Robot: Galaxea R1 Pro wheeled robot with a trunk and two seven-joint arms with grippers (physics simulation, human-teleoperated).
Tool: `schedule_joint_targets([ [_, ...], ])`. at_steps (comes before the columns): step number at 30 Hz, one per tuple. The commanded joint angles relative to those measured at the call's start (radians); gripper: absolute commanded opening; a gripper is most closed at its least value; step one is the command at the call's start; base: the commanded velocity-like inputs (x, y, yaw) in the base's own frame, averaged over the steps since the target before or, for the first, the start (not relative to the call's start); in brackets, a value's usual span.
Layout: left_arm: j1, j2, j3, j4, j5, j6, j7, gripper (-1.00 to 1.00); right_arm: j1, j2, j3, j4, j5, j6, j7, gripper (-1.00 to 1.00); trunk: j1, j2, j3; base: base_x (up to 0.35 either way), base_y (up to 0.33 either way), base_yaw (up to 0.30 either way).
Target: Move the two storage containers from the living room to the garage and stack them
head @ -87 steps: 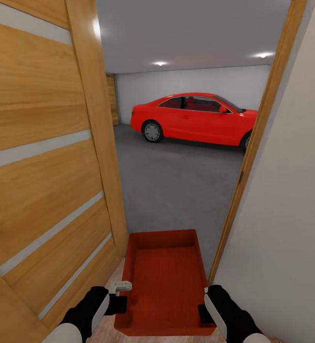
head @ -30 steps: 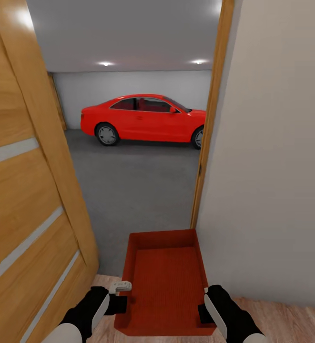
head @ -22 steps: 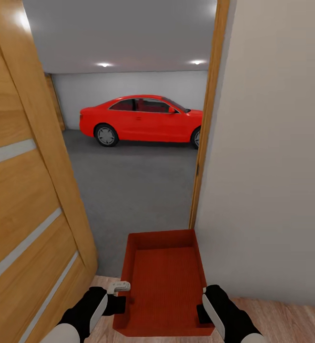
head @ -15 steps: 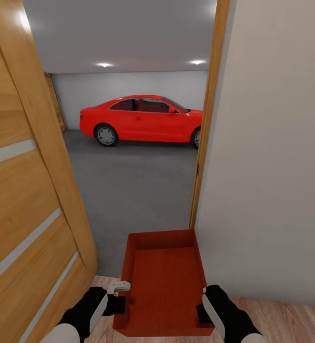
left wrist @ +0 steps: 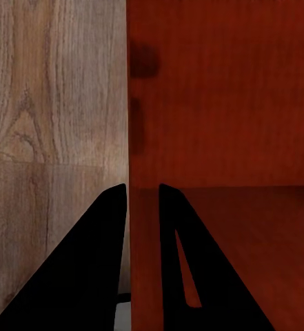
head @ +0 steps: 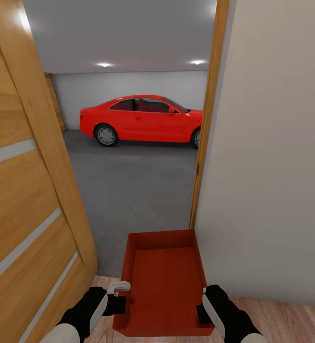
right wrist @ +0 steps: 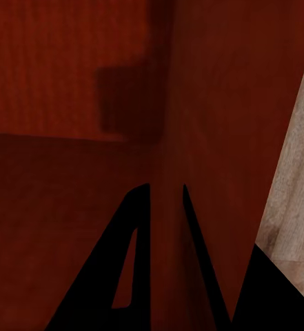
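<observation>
One red-orange storage container (head: 164, 278) hangs in front of me, held level between both arms over the light wood floor (head: 281, 319). My left gripper (head: 123, 300) is shut on its left wall; in the left wrist view the two black fingers (left wrist: 103, 234) straddle that thin wall (left wrist: 143, 200). My right gripper (head: 202, 310) is shut on the right wall, which the right wrist view shows pinched between its fingers (right wrist: 134, 227). The container (right wrist: 69, 69) is empty inside. The second container is out of view. Through the doorway lies the garage's dark grey concrete floor (head: 133, 186).
An open wooden door (head: 28, 166) stands close on my left. The wood door frame (head: 207, 119) and a pale wall (head: 271, 166) are close on my right, near the container's far right corner. A red car (head: 140, 119) is parked at the garage's back.
Since 2.9 s ago the camera has swung, so the doorway sits further left and the wall takes up more of the right side. Over the last 0.7 s nothing has visibly moved.
</observation>
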Motion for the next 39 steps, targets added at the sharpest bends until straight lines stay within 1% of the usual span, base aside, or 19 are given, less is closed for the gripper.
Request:
schedule_joint_targets([
  [1, -0.001, -0.016, 0.015, -0.003, -0.015, 0.006, -0.001, -1.0, -0.001, 0.0, 0.003, -0.007, -0.071, -0.011, 0.013, -1.0, 0.0, -0.001, -0.001, 0.0, 0.0, 0.0],
  [29, -0.001, -0.016, 0.016, -0.003, -0.015, 0.006, -0.001, -1.0, -0.001, 0.0, 0.003, -0.003, -0.071, -0.011, 0.012, -1.0, 0.0, -0.001, -0.001, 0.0, 0.001, 0.0],
  [39, -0.001, -0.016, 0.015, -0.003, -0.015, 0.006, -0.001, -1.0, -0.001, 0.0, 0.003, -0.003, -0.071, -0.011, 0.011, -1.0, 0.0, -0.001, -0.001, 0.094, 0.233, 0.0],
])
